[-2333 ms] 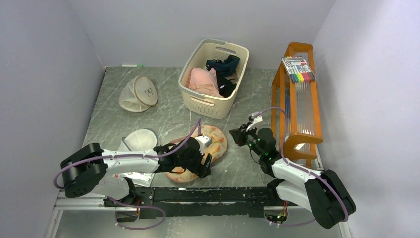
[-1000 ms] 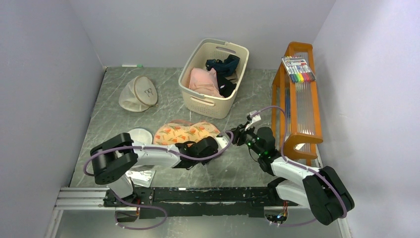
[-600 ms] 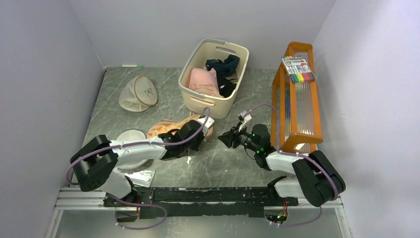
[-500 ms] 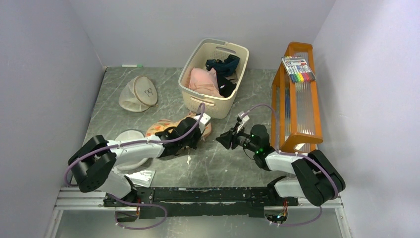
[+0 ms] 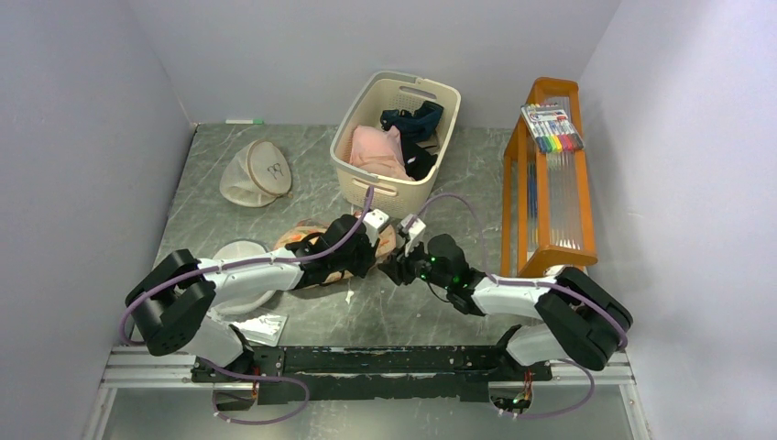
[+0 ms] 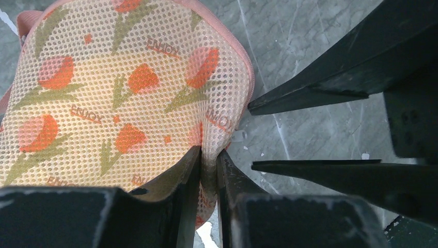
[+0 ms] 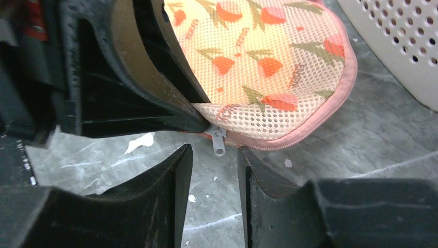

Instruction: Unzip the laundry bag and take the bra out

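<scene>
1. Top external view: both arms reach in over the grey marbled table [image 5: 431,188] and meet just in front of the cream basket [image 5: 365,190]. The laundry bag [image 5: 302,233] lies between them, mostly hidden under the left arm.
2. On the left wrist camera, the left gripper [image 6: 208,160] is clenched on a fold at the edge of the bag [image 6: 119,98]. The peach mesh with its orange flower print is pinched tight between the two fingers.
3. The right wrist camera shows the right gripper [image 7: 214,155] with its fingers a little apart and holding nothing. The small pale zip pull [image 7: 219,140] hangs from the pink edge of the bag [image 7: 268,51], right in front of that gap, and neither finger presses on it.
4. The zip along that edge looks closed as far as I can see.
5. The bag rests on the table near the basket, with its gripped corner lifted.
6. A pink garment [image 5: 376,151] and a dark one [image 5: 412,119] sit in the basket.
7. A white mesh bag [image 5: 240,255] lies beside the left arm, and a beige round bag [image 5: 257,174] lies farther back.
8. An orange rack [image 5: 550,183] stands at the right.
</scene>
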